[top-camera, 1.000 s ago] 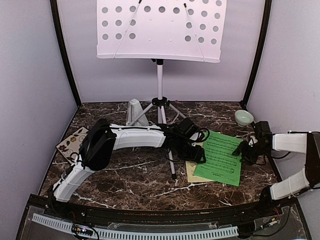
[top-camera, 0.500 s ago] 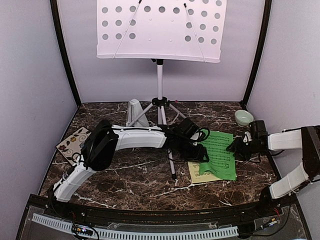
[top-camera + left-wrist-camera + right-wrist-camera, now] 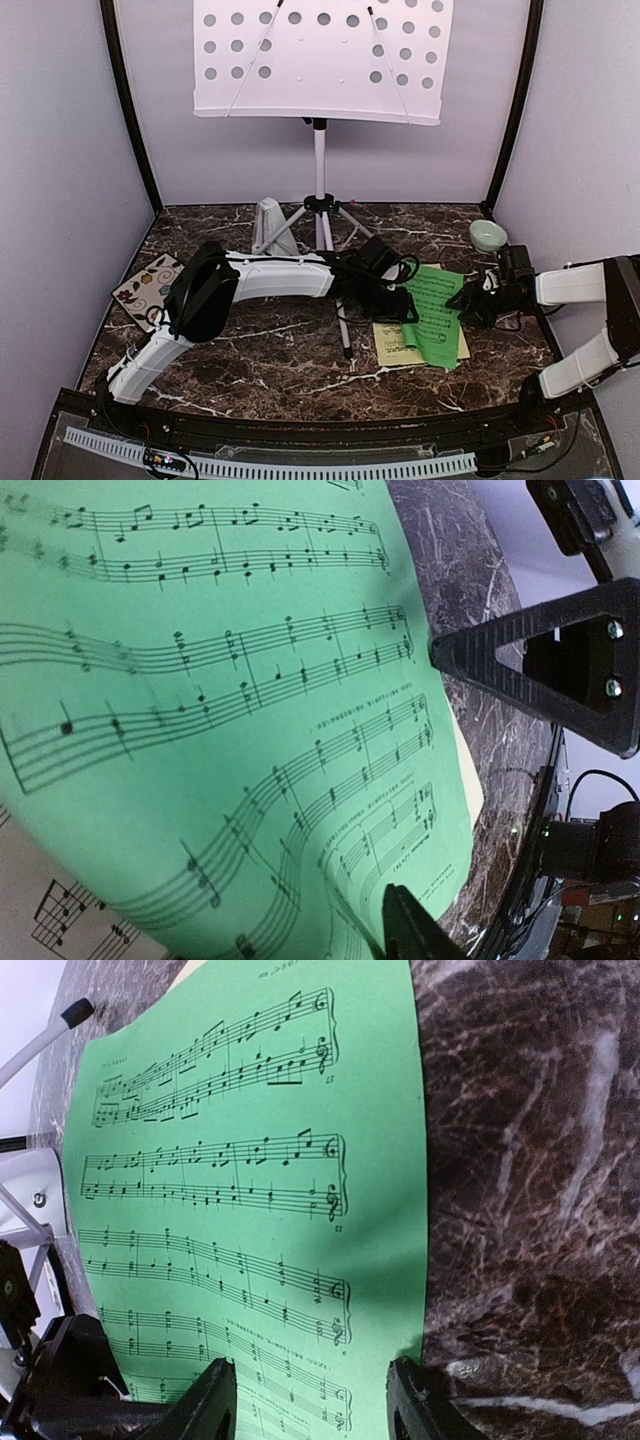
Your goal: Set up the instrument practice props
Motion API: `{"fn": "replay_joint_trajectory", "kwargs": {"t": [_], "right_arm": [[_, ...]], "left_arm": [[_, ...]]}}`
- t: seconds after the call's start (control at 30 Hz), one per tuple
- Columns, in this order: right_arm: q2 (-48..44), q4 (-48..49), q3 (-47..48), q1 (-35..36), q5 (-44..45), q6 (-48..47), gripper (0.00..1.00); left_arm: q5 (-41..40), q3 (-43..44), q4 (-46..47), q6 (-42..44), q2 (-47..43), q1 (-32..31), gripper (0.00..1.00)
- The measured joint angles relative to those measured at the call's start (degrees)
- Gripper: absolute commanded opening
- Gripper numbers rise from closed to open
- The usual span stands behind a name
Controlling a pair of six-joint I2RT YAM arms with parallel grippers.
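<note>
White arms (image 3: 275,275), black joints, black cables.

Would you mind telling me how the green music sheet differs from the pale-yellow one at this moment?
The green sheet bows upward; the pale-yellow sheet lies flat. The green sheet is on top; the pale-yellow sheet is mostly covered beneath it, showing only at its edges. Both carry printed music.

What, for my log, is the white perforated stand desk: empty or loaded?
Empty: the white perforated stand desk carries nothing; the green music sheet and pale-yellow sheet are down at the marble table.
</note>
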Motion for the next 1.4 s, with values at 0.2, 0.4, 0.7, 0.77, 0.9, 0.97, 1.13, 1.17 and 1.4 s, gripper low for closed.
{"fn": "replay_joint_trajectory", "kwargs": {"t": [0.2, 0.4, 0.7, 0.77, 0.9, 0.97, 1.13, 1.17, 1.4], "right_arm": [[-2.1, -3.4, -0.7, 0.2, -1.2, 0.2, 0.57], [-6.6, -7.4, 0.0, -0.3, -1.6, 0.0, 0.7], [-11.5, -11.0, 14.1, -0.8, -5.1, -5.8, 0.81], [-12.4, -12.5, 18.3, -0.6, -5.9, -7.3, 0.81], [-15.2, -13.8, 27.2, 1.0, -6.4, -10.5, 0.83], [-16.4, -15.7, 32.5, 2.0, -6.5, -12.8, 0.83], [-16.1, -23.3, 46.2, 5.3, -4.6, -22.0, 0.81], [-16.1, -24.4, 47.1, 6.4, -4.2, -23.5, 0.81], [-14.8, -36.4, 47.5, 14.0, -2.7, -30.1, 0.79]], "left_arm": [[-0.9, -0.1, -0.2, 0.1, 0.0, 0.0, 0.32], [-2.6, -2.7, 0.3, 2.2, -1.5, 0.0, 0.22], [-3.4, -5.6, -0.2, 12.1, -8.0, 0.0, 0.15], [-3.6, -5.7, -0.5, 14.6, -10.0, 0.0, 0.13], [-3.8, -5.7, -1.7, 18.9, -13.7, 0.0, 0.12], [-3.9, -5.7, -2.7, 21.0, -15.2, -0.1, 0.11], [-4.5, -7.6, -4.7, 27.0, -18.6, -0.8, 0.1], [-4.7, -9.2, -4.6, 28.0, -19.7, -1.0, 0.1], [-5.4, -21.3, -4.0, 36.3, -27.3, -2.1, 0.11]]}}
